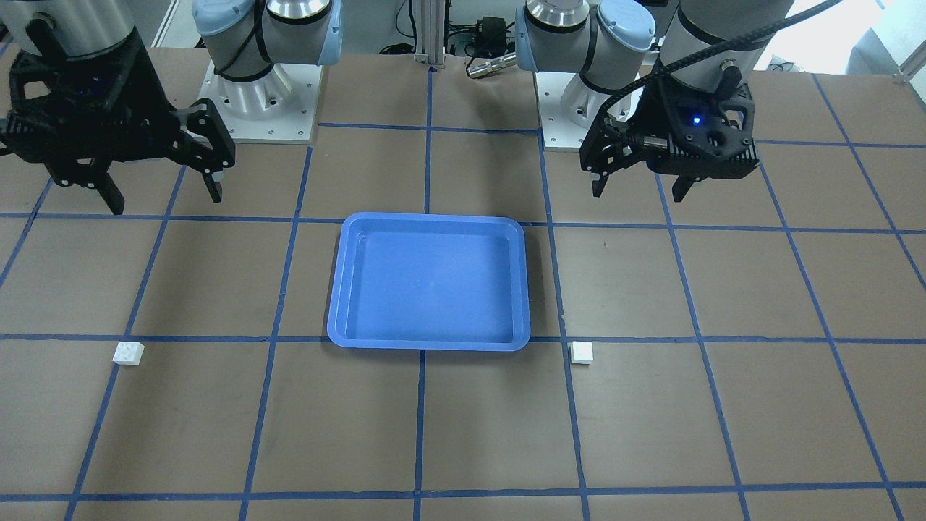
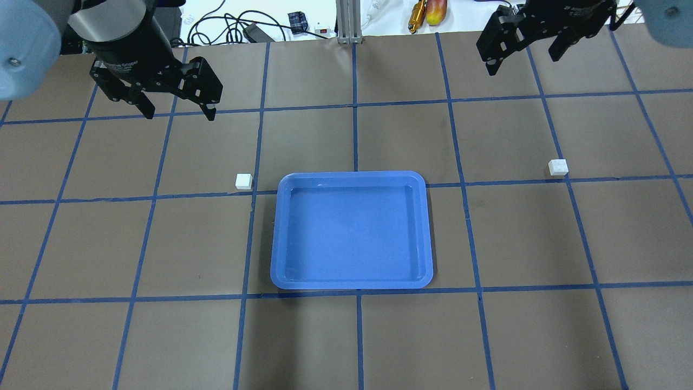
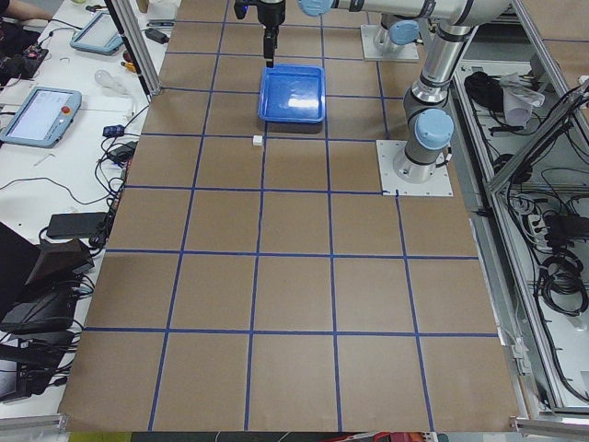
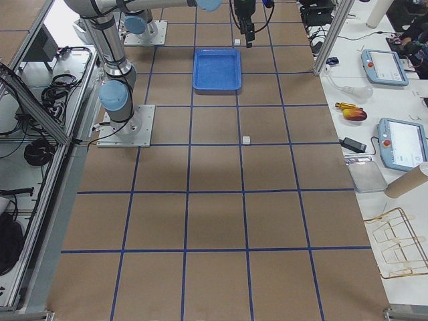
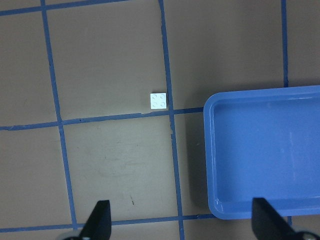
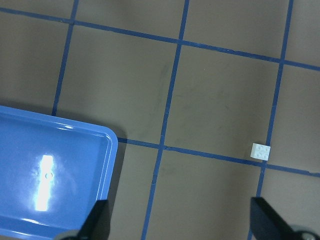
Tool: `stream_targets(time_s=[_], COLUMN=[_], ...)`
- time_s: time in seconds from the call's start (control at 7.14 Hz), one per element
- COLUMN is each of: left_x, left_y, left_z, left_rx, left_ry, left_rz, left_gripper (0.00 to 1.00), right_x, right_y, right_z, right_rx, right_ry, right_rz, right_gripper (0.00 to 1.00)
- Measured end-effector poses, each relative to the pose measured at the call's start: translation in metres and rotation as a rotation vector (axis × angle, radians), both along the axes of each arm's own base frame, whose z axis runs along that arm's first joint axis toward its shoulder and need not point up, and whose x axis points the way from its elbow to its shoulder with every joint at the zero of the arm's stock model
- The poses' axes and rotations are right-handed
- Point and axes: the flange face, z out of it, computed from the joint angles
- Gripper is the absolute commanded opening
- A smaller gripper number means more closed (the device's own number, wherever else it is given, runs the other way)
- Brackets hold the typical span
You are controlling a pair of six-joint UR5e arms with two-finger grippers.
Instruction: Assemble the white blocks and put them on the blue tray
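Note:
The blue tray [image 1: 428, 282] [image 2: 352, 230] lies empty mid-table. One white block [image 2: 244, 181] [image 1: 582, 352] sits just off the tray's corner on my left side and shows studs-up in the left wrist view [image 5: 159, 100]. The other white block [image 2: 558, 167] [image 1: 129, 353] lies well out on my right side and shows in the right wrist view [image 6: 261, 151]. My left gripper [image 2: 180, 115] [image 1: 638, 194] is open and empty, above the table. My right gripper [image 2: 522, 64] [image 1: 166, 202] is also open and empty, above the table.
The brown table is marked with a grid of blue tape lines. The two arm bases [image 1: 260, 94] [image 1: 571, 101] stand at the robot's edge of the table. Cables and small items [image 2: 427, 12] lie past the operators' edge. Teach pendants [image 4: 401, 144] rest on side benches.

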Motion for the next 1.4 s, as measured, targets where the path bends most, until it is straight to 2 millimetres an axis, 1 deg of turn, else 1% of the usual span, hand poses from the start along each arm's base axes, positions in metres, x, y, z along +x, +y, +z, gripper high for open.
stream_targets(time_s=[0.28, 0.42, 0.56, 0.7, 0.84, 0.98, 1.12, 1.26, 1.4], left_x=[0.000, -0.001, 0.001, 0.007, 0.013, 0.017, 0.019, 0.020, 0.020], left_y=[0.001, 0.001, -0.003, -0.009, -0.014, -0.020, -0.027, -0.032, -0.039], left_z=[0.000, -0.004, -0.010, -0.019, -0.037, -0.070, -0.111, -0.153, -0.191], left_rx=[0.008, 0.017, 0.021, 0.023, 0.047, 0.078, 0.086, 0.084, 0.082], left_ry=[0.031, 0.034, 0.036, 0.039, 0.044, 0.049, 0.051, 0.052, 0.050], left_rz=[0.008, 0.005, 0.004, 0.009, 0.020, 0.027, 0.028, 0.026, 0.009], left_gripper=[1.00, 1.00, 1.00, 1.00, 1.00, 1.00, 1.00, 1.00, 1.00], right_x=[-0.056, -0.077, -0.089, -0.095, -0.099, -0.112, -0.140, -0.181, -0.222], right_y=[-0.001, -0.002, -0.002, 0.000, 0.004, 0.006, 0.007, 0.010, 0.012], right_z=[-0.003, -0.003, -0.004, -0.008, -0.015, -0.021, -0.023, -0.027, -0.036], right_rx=[0.054, 0.061, 0.065, 0.085, 0.111, 0.129, 0.137, 0.142, 0.147], right_ry=[0.014, 0.006, -0.009, -0.013, -0.008, 0.006, 0.022, 0.026, 0.018], right_rz=[0.118, 0.200, 0.264, 0.323, 0.421, 0.523, 0.601, 0.678, 0.766], right_gripper=[1.00, 1.00, 1.00, 1.00, 1.00, 1.00, 1.00, 1.00, 1.00])
